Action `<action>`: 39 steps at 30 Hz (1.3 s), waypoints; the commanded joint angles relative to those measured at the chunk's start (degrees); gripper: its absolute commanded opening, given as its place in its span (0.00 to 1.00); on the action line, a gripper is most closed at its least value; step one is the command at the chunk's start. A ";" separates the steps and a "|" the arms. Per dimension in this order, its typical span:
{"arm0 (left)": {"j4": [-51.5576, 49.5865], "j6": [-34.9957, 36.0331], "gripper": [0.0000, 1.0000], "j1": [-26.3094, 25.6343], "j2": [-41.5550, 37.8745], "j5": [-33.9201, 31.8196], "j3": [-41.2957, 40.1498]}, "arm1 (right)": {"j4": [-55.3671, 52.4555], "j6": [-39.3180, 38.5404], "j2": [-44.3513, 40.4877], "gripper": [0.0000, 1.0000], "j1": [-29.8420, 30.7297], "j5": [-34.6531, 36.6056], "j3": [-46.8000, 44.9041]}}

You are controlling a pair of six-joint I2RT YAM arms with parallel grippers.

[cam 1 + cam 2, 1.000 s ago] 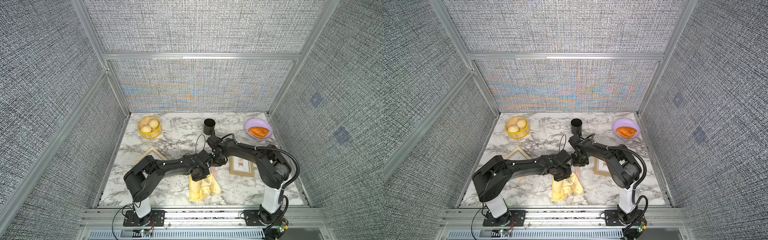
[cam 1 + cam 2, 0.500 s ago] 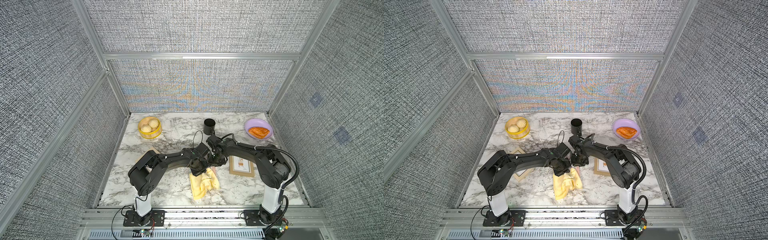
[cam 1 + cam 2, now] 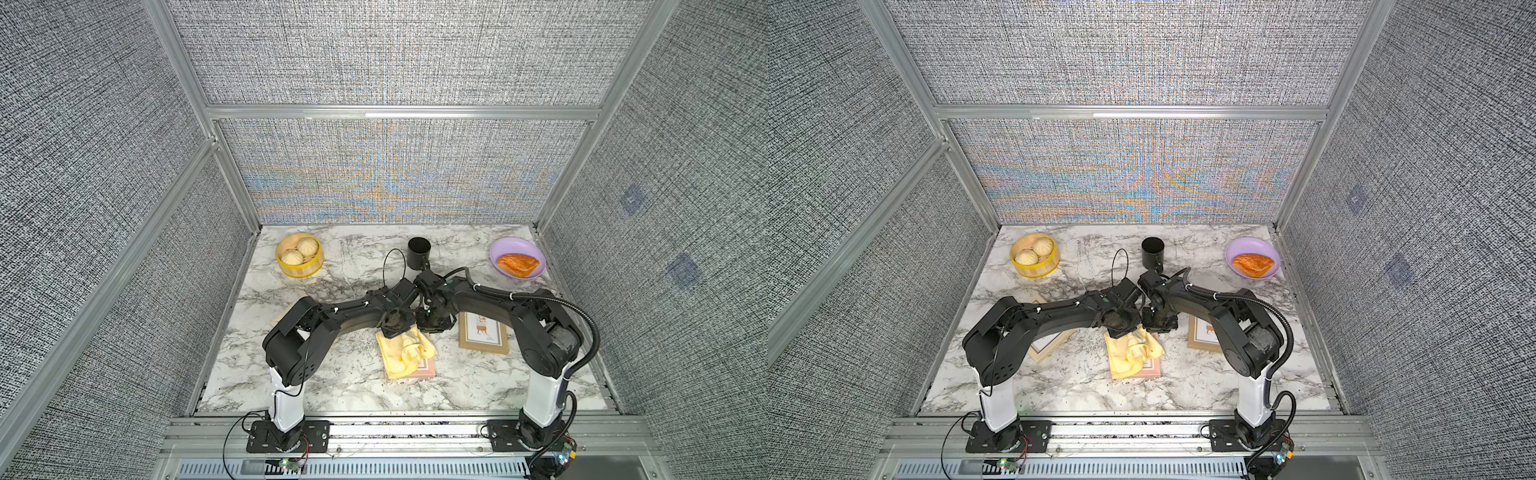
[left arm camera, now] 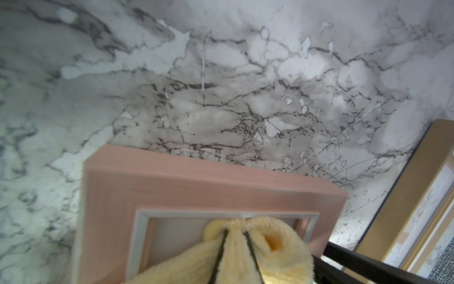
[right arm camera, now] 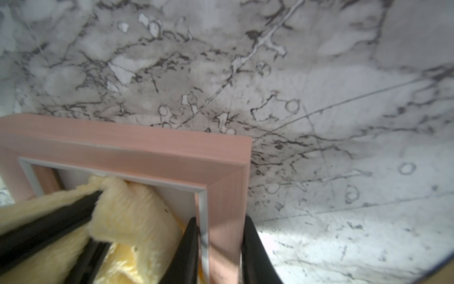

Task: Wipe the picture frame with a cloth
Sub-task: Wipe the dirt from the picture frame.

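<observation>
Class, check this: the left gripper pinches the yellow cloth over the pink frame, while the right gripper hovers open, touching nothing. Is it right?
No. The right gripper is not free: its jaws clamp one side of the pink frame, as the right wrist view shows. The left gripper does pinch the yellow cloth over it.
</observation>
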 commanded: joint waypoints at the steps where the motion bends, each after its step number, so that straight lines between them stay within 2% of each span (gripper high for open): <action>1: -9.50 1.73 0.00 -3.09 0.89 7.96 -2.31 | -3.21 2.31 2.54 0.12 0.35 1.83 -1.68; 4: -15.71 3.36 0.00 -3.55 -2.04 5.15 -4.70 | -3.24 2.15 2.42 0.12 0.29 2.05 -1.68; 7: -23.43 5.86 0.00 -3.48 -5.43 -2.66 -5.80 | -3.33 1.97 2.42 0.12 0.20 2.00 -1.59; 9: -25.89 7.13 0.00 -2.74 -6.85 -5.47 -6.50 | -3.35 1.88 2.61 0.12 0.08 2.04 -1.51; 12: -25.18 8.18 0.00 -2.36 -7.56 -7.22 -7.01 | -3.35 1.72 2.92 0.12 0.08 1.97 -1.17; 18: -20.94 8.96 0.00 -2.04 -3.21 -7.90 -3.87 | -3.80 1.62 2.69 0.12 0.10 2.30 -0.89; 25: -17.88 10.71 0.00 1.80 -0.32 -13.18 3.84 | -3.20 1.96 1.95 0.12 0.04 2.34 -2.64; 33: -12.93 14.01 0.00 4.05 2.39 -11.16 9.01 | -2.94 2.26 1.67 0.12 0.08 2.39 -3.26; 39: -13.09 12.15 0.00 2.30 2.01 -2.81 6.13 | -2.79 2.57 1.73 0.12 0.10 2.26 -3.22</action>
